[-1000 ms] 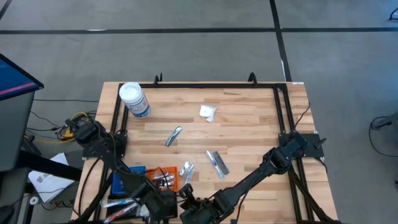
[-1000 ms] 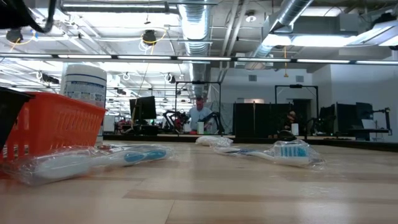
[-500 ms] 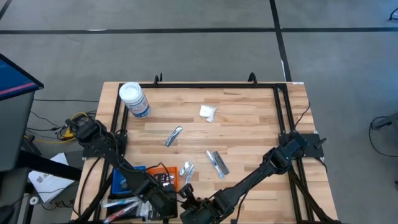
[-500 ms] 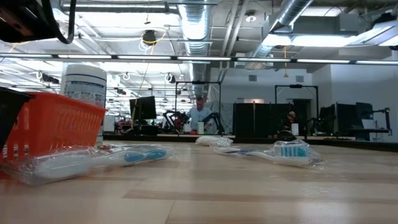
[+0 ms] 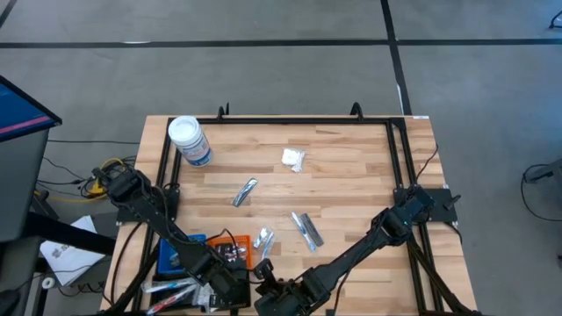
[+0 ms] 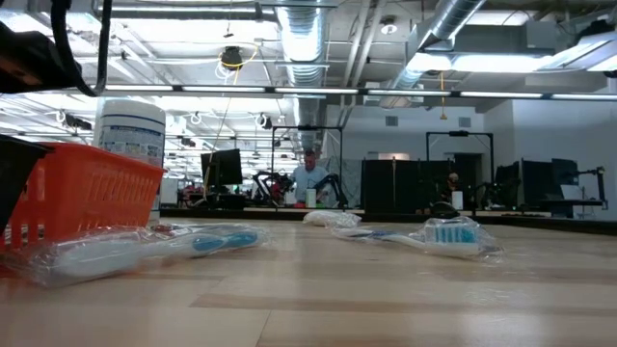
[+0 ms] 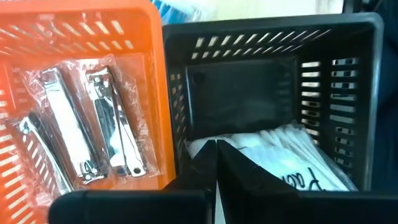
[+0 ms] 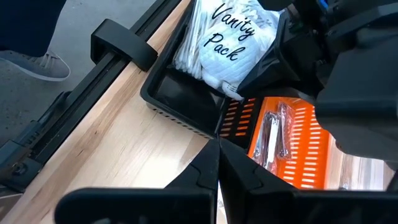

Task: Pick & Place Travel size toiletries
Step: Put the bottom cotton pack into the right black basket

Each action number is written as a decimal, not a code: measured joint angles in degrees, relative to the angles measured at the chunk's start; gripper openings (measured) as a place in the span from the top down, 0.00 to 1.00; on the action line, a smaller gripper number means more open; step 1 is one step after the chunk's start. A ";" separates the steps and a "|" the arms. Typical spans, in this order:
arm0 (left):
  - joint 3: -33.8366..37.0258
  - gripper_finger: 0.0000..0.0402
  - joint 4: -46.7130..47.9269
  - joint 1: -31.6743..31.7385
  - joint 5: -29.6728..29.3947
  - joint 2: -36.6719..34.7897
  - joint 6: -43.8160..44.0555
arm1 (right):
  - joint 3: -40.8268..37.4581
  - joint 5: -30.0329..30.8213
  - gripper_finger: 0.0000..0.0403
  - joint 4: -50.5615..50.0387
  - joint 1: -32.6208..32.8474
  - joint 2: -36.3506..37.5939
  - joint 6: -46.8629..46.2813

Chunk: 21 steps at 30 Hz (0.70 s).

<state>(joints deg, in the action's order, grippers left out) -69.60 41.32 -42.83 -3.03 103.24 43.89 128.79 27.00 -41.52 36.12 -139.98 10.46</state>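
Wrapped toiletries lie loose on the table: a silvery tube (image 5: 245,191), a white packet (image 5: 293,159), two sticks (image 5: 306,230) and a clear-wrapped piece (image 5: 263,240). Wrapped nail clippers (image 7: 81,130) lie in the orange tray (image 7: 158,93). A white "Vanity Pack" packet (image 8: 227,43) of cotton swabs lies in the black tray (image 7: 348,74). My left gripper (image 7: 216,155) is shut and hangs over the black tray at the near left corner. My right gripper (image 8: 217,152) is shut above the near edge, beside the trays. My left gripper's shut fingertips point down into the black tray, at the right edge of the white packet (image 7: 205,149). I cannot tell whether they touch it. The packet lies flat on the tray's floor.
A large white-lidded jar (image 5: 189,140) stands at the far left corner. A blue tray (image 5: 172,254) sits left of the orange tray (image 5: 230,250). A black frame rail (image 5: 290,121) runs around the table. Open wood lies at the middle and right.
My left arm has come down lower over the trays at the near left corner and now covers part of the orange tray in the high view. The loose toiletries have stayed where they were.
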 joint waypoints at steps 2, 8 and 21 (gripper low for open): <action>0.00 1.00 -0.48 0.00 -0.02 0.00 0.03 | 0.00 0.00 1.00 0.00 0.00 0.00 0.00; 0.00 1.00 -0.82 0.00 0.02 0.00 0.05 | 0.00 0.00 1.00 0.00 0.02 0.00 0.00; 0.02 1.00 -2.05 0.00 1.72 2.00 -0.12 | -0.02 0.00 1.00 0.00 0.02 -0.02 0.00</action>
<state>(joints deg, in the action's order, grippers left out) -69.58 39.27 -42.83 -1.31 105.24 43.77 128.77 27.00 -41.52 36.14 -140.00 10.46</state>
